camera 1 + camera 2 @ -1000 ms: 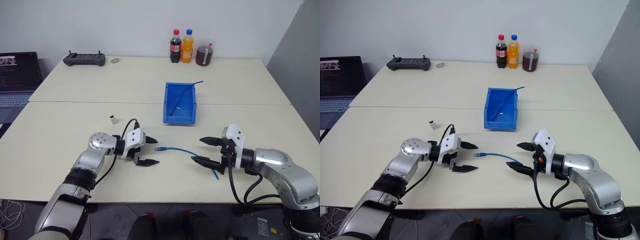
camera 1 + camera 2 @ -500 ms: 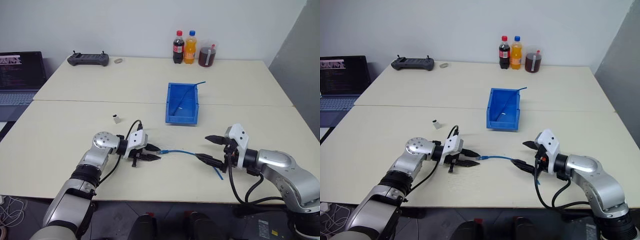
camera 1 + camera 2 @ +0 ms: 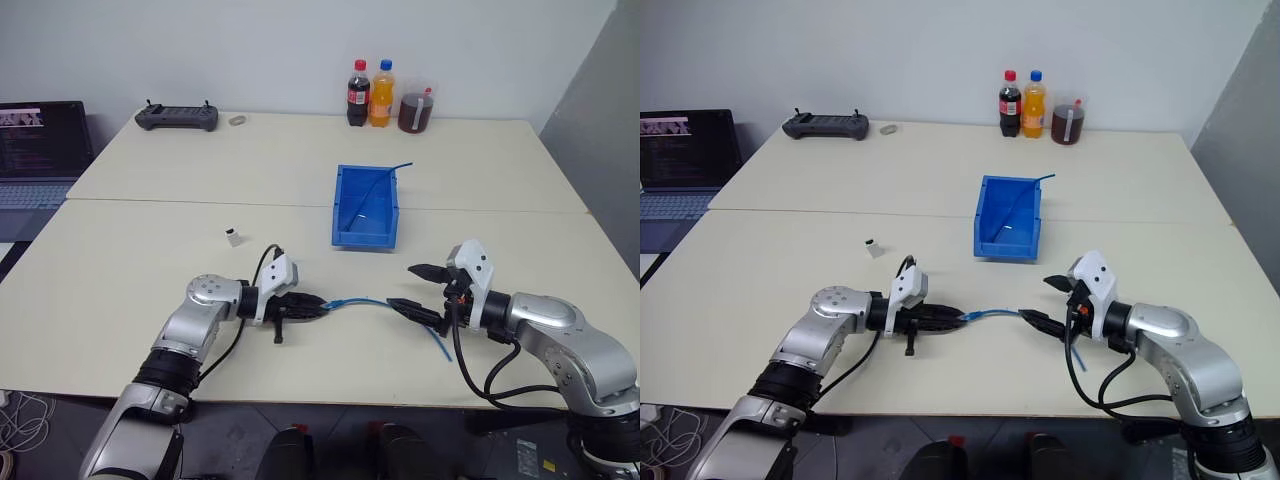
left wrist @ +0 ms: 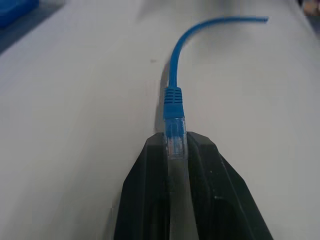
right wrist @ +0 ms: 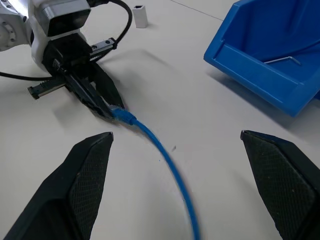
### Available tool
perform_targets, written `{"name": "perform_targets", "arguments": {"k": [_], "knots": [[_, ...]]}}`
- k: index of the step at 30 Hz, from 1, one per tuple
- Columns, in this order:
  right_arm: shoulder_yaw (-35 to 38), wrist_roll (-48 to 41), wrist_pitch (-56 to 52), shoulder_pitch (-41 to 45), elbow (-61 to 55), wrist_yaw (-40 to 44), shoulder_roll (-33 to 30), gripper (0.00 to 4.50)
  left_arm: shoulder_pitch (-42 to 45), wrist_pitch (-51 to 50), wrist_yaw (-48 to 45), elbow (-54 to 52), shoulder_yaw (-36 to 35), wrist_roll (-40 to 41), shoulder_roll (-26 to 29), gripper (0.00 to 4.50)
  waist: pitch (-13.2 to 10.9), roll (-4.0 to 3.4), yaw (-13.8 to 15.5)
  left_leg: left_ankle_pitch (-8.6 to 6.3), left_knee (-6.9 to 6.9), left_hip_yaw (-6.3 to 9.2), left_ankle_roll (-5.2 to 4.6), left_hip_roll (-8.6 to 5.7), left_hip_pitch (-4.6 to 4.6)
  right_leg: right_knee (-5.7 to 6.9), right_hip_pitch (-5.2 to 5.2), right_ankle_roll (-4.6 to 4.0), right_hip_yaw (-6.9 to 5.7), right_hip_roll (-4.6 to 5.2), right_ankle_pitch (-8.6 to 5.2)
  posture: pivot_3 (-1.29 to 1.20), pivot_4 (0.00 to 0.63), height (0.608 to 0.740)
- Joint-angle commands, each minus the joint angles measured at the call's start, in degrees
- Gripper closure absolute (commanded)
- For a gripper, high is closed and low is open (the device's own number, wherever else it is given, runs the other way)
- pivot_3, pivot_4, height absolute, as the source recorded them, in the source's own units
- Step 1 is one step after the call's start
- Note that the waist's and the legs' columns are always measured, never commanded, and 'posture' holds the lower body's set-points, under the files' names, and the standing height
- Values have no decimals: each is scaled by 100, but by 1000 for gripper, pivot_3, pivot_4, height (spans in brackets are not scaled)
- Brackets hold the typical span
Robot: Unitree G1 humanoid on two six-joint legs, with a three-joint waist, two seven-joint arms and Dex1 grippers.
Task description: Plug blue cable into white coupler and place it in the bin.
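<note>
The blue cable lies on the table between my two grippers, its far end trailing past the right one. My left gripper is shut on the cable's clear plug, which is pinched between the black fingertips. To the right of the cable's middle, my right gripper stands open, one finger on each side of the cable and not touching it. The white coupler stands alone on the table, farther back and left of the left gripper. The blue bin sits behind the cable at the centre.
A thin blue cable lies in the bin and pokes over its back rim. Two bottles and a cup of dark drink stand at the far edge. A black controller and a laptop are at the far left.
My left gripper went from open beside the plug to shut on it, rolled its wrist and shifted a little right and up. The right gripper stayed open and in place.
</note>
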State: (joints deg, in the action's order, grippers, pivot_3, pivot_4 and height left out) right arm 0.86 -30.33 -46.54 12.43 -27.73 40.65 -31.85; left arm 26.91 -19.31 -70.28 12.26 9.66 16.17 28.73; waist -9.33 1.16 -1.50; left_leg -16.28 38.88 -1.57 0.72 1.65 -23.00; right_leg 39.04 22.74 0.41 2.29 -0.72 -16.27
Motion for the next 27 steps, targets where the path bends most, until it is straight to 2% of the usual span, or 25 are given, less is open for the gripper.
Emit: {"name": "perform_targets", "arguments": {"k": [1,5,11,16,21,27], "knots": [[719,-1450,-1087,233,-545,-539,370,149,-83,-1729,852,-1205,-663,1015,-209,4269,0,0,-8,0,0,0,0,1,0,0,0,0,1,0,0,0,150,740],[1335,-3159,-2005,343,-448,-1210,730,149,-232,-3167,1983,-2004,-1405,2084,-810,4269,0,0,-21,0,-1,4,1,5,4,4,-2,-1,-1,1,0,0,150,740],[1448,-4140,-2287,417,100,-1998,969,149,-489,-4299,2737,-2714,-1747,3222,-1299,4269,0,0,-21,0,-2,1,1,1,5,2,-4,0,2,2,0,0,150,740],[1351,-4327,-2214,699,627,-2269,1095,149,-485,-4698,2928,-2865,-1733,3786,-1352,4269,0,0,-28,1,-2,-4,2,0,9,4,-4,1,7,-3,0,0,150,740],[1276,-4960,-2461,857,906,-2087,878,149,-470,-4873,3031,-2864,-1728,4128,-1248,4269,0,0,-26,1,-4,-6,2,-1,6,-1,-3,1,8,-3,0,0,150,740],[1022,-5006,-2427,871,925,-1852,673,149,-474,-4873,3061,-2927,-1583,4298,-1220,4269,0,0,-25,1,-4,-7,2,-1,6,-2,-2,1,9,-3,0,0,150,740]]}}
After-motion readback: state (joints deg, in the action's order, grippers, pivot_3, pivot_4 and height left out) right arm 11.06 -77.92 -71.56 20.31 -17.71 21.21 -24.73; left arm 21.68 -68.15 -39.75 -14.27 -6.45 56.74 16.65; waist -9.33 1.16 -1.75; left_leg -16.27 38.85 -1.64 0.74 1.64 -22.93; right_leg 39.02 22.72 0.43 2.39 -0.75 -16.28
